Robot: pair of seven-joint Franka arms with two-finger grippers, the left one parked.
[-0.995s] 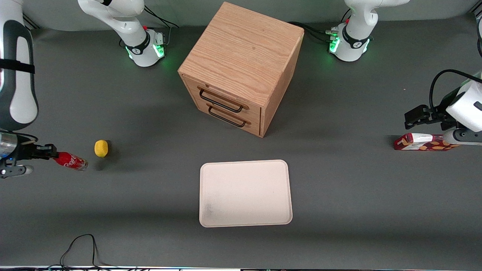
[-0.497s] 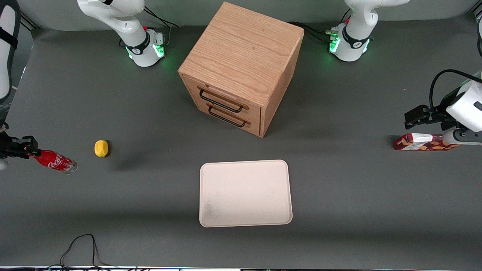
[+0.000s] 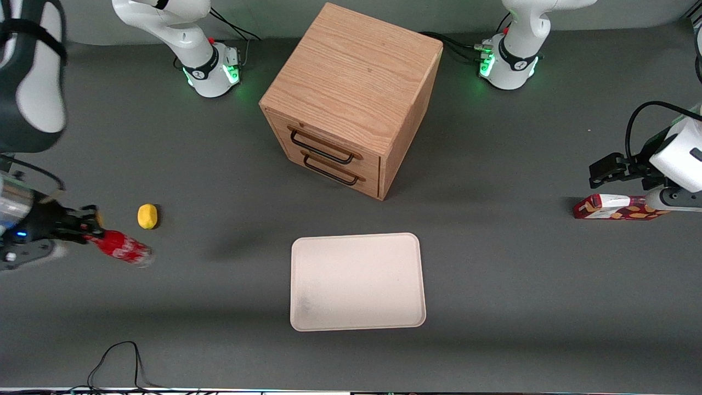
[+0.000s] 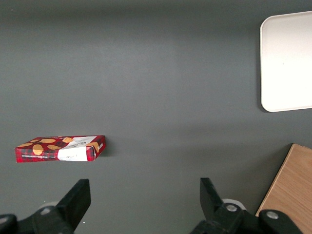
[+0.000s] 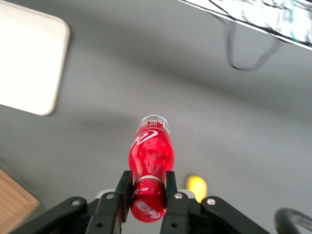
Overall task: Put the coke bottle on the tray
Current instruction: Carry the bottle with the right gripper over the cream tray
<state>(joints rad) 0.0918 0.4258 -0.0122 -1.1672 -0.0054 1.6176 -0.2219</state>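
The gripper (image 3: 88,233) carries the coke bottle (image 3: 122,248) above the grey table (image 3: 493,285) at the working arm's end.

Its two fingers (image 5: 124,187) are clamped on the bottle's neck just below the red cap, the clear base pointing away from the wrist toward the table. The bottle hangs nearly upright, clear of the tabletop and just beside a lemon (image 3: 147,216); it is slightly nearer the front camera than the lemon. The cream tray lies flat, well apart from the bottle, in front of the wooden drawer cabinet (image 3: 351,99). A red snack box (image 3: 617,208) rests toward the parked arm's end.
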